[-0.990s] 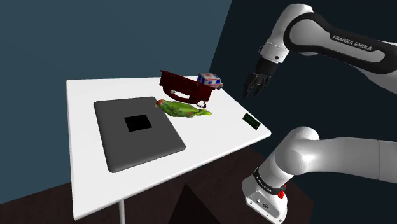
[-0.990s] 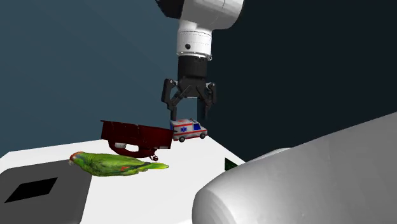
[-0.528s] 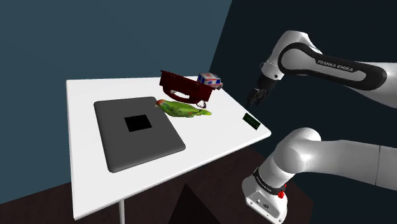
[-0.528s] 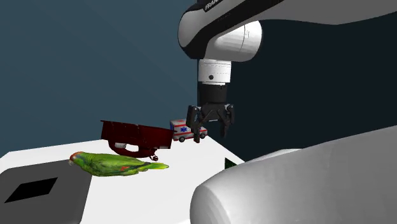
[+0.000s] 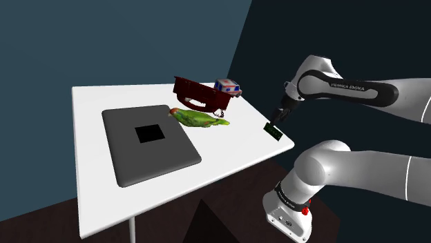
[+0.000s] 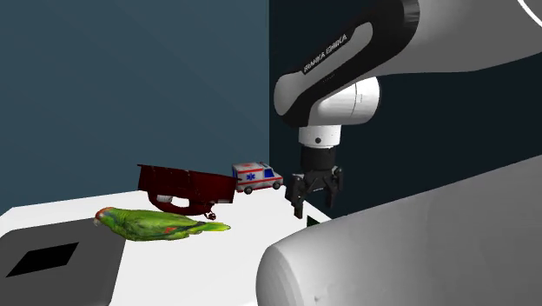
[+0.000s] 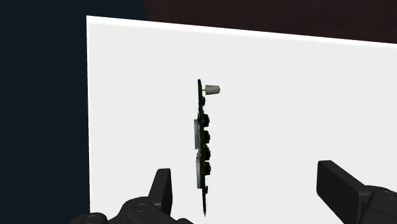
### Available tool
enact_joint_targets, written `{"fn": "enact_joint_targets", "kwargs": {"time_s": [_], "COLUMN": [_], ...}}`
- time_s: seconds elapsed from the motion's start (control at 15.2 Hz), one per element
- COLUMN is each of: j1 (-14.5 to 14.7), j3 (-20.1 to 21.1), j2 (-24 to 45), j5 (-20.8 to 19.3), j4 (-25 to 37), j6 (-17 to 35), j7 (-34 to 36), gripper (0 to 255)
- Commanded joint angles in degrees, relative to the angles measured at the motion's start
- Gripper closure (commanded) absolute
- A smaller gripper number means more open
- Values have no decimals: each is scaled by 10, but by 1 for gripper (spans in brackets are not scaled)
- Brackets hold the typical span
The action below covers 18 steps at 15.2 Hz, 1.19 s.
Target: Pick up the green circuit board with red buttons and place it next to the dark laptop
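The green circuit board [image 5: 273, 130] lay at the corner of the white table [image 5: 90, 172] nearest the robot, well apart from the dark laptop [image 5: 148, 141]; from the wrist camera I saw the board [image 7: 202, 140] edge-on as a thin strip, with dark red buttons along one face and a small pale grey peg at its far end; in the second exterior view only a dark sliver of it [image 6: 311, 222] showed past the arm's white casing. The gripper [image 5: 279, 119] hung just above the board, pointing down at it; I read its two black fingers [image 7: 163, 184] as wide open and holding nothing, with the board between them, nearer one finger than the other and touching neither. In the shoulder view the forearm came in from the picture's right, roughly level, and the wrist bent downward over the table's corner; in the second exterior view the gripper [image 6: 314, 198] hung below a black-and-white joint, its fingers spread. Farther out on the table, a green parrot [image 5: 200, 119] lay just beside the laptop; behind the parrot stood a dark red object [image 5: 197, 93], which I could not identify, and a small toy ambulance [image 5: 227, 87] sat next to it near the table's far edge.
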Motion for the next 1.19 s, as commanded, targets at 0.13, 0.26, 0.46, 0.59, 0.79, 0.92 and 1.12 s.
{"fn": "enact_joint_targets", "kwargs": {"time_s": [0.13, 0.26, 0.46, 0.59, 0.79, 0.92, 1.12], "j1": [-21, -23, -24, -25, -25, -25, -25], "j3": [-38, -44, -55, -60, -60, -60, -60], "j2": [26, 37, 56, 67, 67, 67, 67], "j5": [-39, -45, -55, -60, -60, -60, -60], "j4": [-25, -35, -49, -56, -56, -56, -56], "j6": [60, 81, 113, 131, 131, 131, 131], "j7": [-25, -24, -23, -22, -22, -22, -22], "gripper": [0, 0, 0, 0, 0, 0, 255]}}
